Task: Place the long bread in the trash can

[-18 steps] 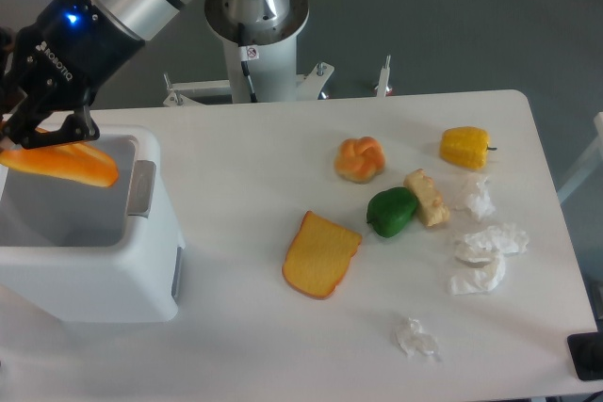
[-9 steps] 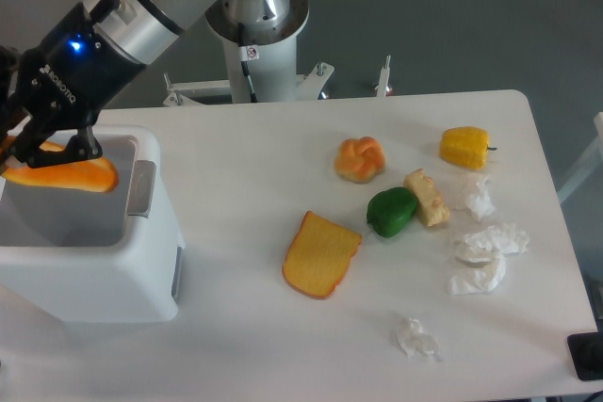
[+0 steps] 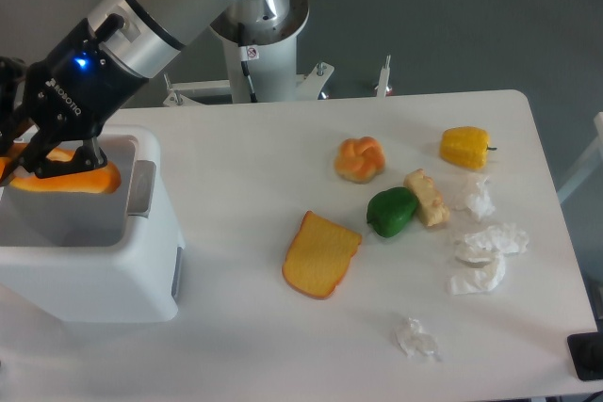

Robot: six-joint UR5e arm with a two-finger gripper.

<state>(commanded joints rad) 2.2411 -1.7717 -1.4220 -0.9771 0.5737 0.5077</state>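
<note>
The gripper (image 3: 42, 152) is clamped on the long bread (image 3: 68, 179), its dark fingers pinching the loaf near the middle so that it hangs roughly level over the opening of the trash can (image 3: 113, 270). The bread hangs well above the rim, toward the back wall of the can, with its right end close to the grey side latch (image 3: 141, 187). Holding it by the middle likely keeps the long loaf balanced, and carrying it lengthwise along the opening should let both ends clear the walls when it drops. The arm reaches in from the upper right, with the wrist slanting down over the can's back edge.

The bread is not yet resting on the can's floor, so the placing appears to be in its last stage: the release remains.

The other items lie well apart on the white table (image 3: 245, 138): a knotted bun (image 3: 360, 158), a toast slice (image 3: 321, 254), a green pepper (image 3: 391, 211) touching a pale cheese wedge (image 3: 428, 198), a yellow pepper (image 3: 465, 147) and several crumpled tissues (image 3: 485, 256).
</note>
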